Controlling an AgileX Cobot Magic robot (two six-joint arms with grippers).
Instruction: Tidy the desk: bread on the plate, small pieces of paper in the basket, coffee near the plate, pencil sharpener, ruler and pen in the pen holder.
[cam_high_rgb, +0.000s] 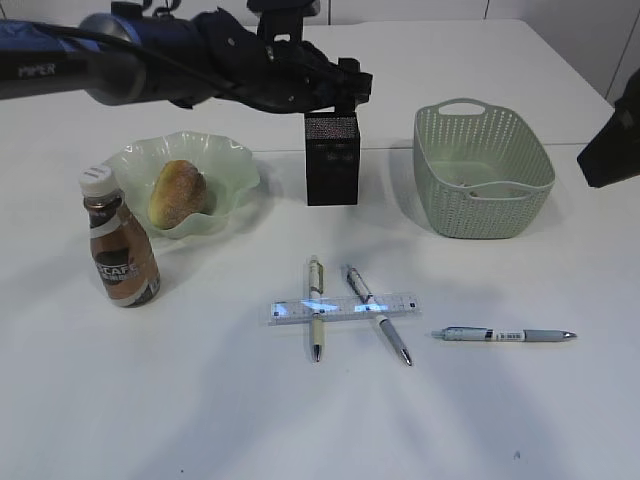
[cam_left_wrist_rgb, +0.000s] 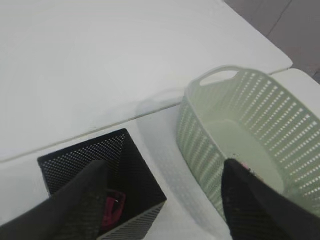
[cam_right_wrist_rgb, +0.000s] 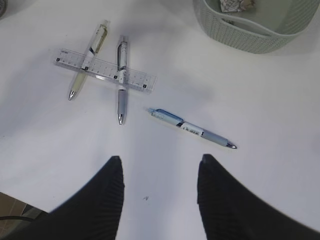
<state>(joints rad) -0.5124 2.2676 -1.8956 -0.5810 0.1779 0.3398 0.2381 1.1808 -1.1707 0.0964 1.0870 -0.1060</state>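
- Left arm (cam_high_rgb: 110, 60): glossy dark blue-black tube with white "PIPER" lettering and a black cable running along it.
- Left hand (cam_high_rgb: 335, 88): black, blocky.
- Fingers (cam_right_wrist_rgb: 95, 202): matte black, broad, rounded tips.

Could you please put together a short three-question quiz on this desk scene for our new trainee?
1. True or false: the bread already lies on the green plate.
2. How many pens lie on the table? A) one B) two C) three
3. Fill in: the left gripper hovers over the black ____.

Key:
1. True.
2. C: two pens cross the clear ruler, and a third, the blue pen, lies apart to its right.
3. Pen holder; the left wrist view shows something pink inside it, likely the pencil sharpener.
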